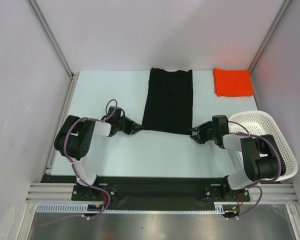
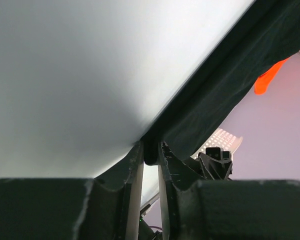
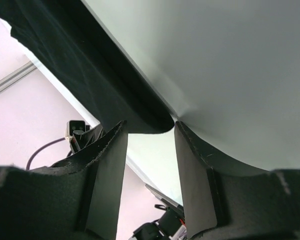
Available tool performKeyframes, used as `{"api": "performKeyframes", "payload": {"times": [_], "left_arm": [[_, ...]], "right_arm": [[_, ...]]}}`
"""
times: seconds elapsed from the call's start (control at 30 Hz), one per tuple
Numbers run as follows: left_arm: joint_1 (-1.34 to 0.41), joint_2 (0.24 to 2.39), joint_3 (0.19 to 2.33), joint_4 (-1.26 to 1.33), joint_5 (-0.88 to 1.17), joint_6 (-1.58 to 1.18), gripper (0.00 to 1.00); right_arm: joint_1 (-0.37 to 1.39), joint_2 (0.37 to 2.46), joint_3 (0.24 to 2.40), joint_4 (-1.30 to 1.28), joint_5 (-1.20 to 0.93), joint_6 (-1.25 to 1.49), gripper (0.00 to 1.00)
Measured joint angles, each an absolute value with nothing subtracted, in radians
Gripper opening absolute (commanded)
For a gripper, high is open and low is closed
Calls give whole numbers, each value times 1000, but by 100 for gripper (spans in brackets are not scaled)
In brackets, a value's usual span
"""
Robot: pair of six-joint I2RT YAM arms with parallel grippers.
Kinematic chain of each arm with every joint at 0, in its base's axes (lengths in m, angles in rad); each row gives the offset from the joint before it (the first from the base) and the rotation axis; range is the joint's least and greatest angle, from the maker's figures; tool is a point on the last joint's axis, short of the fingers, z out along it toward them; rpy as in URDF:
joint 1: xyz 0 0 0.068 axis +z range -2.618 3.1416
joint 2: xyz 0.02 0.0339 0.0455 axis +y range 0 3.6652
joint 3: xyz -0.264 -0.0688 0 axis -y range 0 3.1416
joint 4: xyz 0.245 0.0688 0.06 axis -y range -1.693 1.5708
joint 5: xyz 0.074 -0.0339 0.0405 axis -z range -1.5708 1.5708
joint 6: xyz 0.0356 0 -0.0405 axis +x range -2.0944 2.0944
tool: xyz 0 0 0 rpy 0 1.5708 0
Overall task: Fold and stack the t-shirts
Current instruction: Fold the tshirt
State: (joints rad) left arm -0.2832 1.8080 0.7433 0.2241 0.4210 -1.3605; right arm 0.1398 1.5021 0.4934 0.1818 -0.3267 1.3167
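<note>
Black t-shirt [image 1: 168, 100] is laid out centrally as a long strip; orange-red t-shirt [image 1: 232, 82] is folded far right. Cloth is judged light and limp. Near corners are best taken: left gripper [image 2: 150, 150] is pinched narrowly on one; right gripper [image 3: 150, 127] is set half-open around the other.

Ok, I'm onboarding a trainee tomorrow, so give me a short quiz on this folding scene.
1. True or false: the orange t-shirt lies inside the white basket.
2. The basket stands: A) by the left arm, B) by the right arm, C) at the far left corner.
3. Which garment's near corners are the left end effector and right end effector at?
Key: 1 false, it lies folded on the table, far right. 2 B. 3 the black t-shirt.
</note>
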Motion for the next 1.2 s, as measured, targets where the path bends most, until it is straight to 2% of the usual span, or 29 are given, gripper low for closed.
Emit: {"api": "performKeyframes", "payload": {"times": [0.17, 0.27, 0.37, 0.4, 0.43, 0.5, 0.87, 1.07, 1.2], "left_arm": [[-283, 1814, 750, 223, 422, -1359, 18], [-284, 1818, 754, 221, 422, -1356, 15], [-284, 1827, 764, 217, 422, -1353, 7], [-284, 1829, 767, 216, 422, -1353, 5], [-284, 1829, 768, 215, 422, -1353, 0], [-284, 1830, 770, 213, 422, -1352, 0], [-321, 1795, 759, 179, 389, -1335, 0], [-392, 1649, 593, 190, 365, -1336, 0], [-439, 1477, 431, 192, 342, -1350, 0]], "right_arm": [[140, 1505, 493, 187, -327, 1316, 45], [139, 1517, 494, 196, -328, 1314, 35], [135, 1538, 498, 208, -330, 1306, 23], [134, 1544, 500, 211, -331, 1303, 13], [133, 1549, 502, 212, -331, 1300, 8], [128, 1555, 506, 212, -336, 1294, 0], [99, 1529, 531, 97, -375, 1171, 0], [104, 1298, 418, -16, -371, 1093, 0], [134, 1124, 364, -150, -369, 1044, 0]]}}
